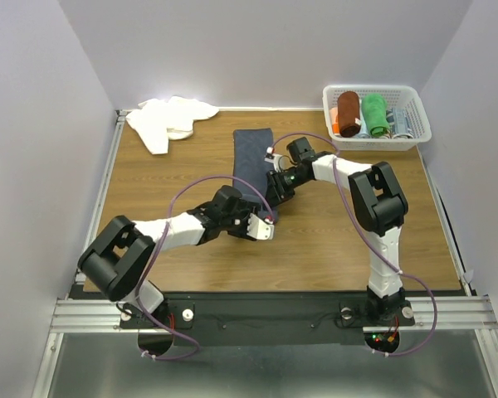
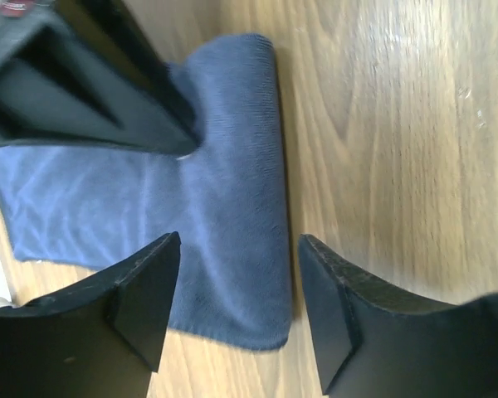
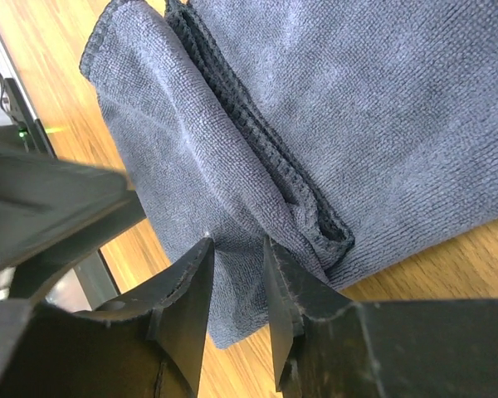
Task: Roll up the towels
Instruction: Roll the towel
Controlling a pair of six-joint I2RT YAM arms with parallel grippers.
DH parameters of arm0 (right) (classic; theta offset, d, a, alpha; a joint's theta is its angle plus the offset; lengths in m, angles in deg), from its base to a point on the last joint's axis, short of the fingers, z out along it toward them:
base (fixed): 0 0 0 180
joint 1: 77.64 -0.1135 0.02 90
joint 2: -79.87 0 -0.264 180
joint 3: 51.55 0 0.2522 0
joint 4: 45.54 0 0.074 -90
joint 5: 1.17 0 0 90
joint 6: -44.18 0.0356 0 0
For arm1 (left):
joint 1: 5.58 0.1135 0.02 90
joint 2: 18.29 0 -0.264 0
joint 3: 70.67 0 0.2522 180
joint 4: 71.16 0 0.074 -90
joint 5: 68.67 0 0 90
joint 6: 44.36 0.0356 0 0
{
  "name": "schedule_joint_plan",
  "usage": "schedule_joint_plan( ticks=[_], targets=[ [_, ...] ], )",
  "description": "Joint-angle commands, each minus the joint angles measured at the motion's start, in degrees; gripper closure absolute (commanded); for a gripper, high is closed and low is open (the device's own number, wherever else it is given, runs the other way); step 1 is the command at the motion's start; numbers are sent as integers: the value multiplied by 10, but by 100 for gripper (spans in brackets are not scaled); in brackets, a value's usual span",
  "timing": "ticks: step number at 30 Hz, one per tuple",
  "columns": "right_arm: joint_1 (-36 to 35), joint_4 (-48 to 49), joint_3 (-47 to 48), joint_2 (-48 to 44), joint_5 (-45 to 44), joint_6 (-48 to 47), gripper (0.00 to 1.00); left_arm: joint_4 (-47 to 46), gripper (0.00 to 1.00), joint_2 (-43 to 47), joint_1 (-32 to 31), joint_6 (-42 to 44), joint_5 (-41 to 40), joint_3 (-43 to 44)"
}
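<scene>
The step in hand looks to be starting the roll at the near end of the blue-grey towel [image 1: 253, 149]. To do it well, the left gripper [image 2: 238, 242] should close on the full thickness of the doubled-over end, not on one layer. The right gripper [image 3: 236, 242] should grip level with it, so that both turn together and the roll runs straight toward the far edge of the surface [image 1: 332, 249].

The white towel [image 1: 166, 120] lies crumpled at the far left corner, well apart from both arms and not yet rolled. The left gripper stands wide open and holds nothing, its jaws either side of the blue-grey towel's near end. That towel lies as a long strip mid-surface, running toward the far edge. The right gripper, just beside the left one, is nearly closed with a fold of that cloth nipped in it.
</scene>
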Motion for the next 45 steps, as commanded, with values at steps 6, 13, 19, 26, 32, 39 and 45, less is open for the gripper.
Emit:
schedule_joint_plan(
  ticks=[6,13,19,26,32,39,45],
  targets=[
    [-1,-7,17,19,-45,-30,69,14,49,-92,-4,16,-19,35],
    [1,-11,22,-5,-46,-33,71,182,70,-127,0,-11,27,135],
    [36,-19,36,-69,-37,-28,46,378,94,-158,3,-8,82,222],
    [119,-19,25,-204,-64,-52,5,510,100,-192,10,-77,224,292],
    [128,-17,-23,-329,-203,-72,0,551,100,-240,35,-138,294,340],
    [129,-102,-70,-426,-131,-161,0,573,100,-318,86,-199,380,376],
    [121,-209,-85,-475,-47,-265,0,625,100,-387,120,-205,419,412]
  ],
)
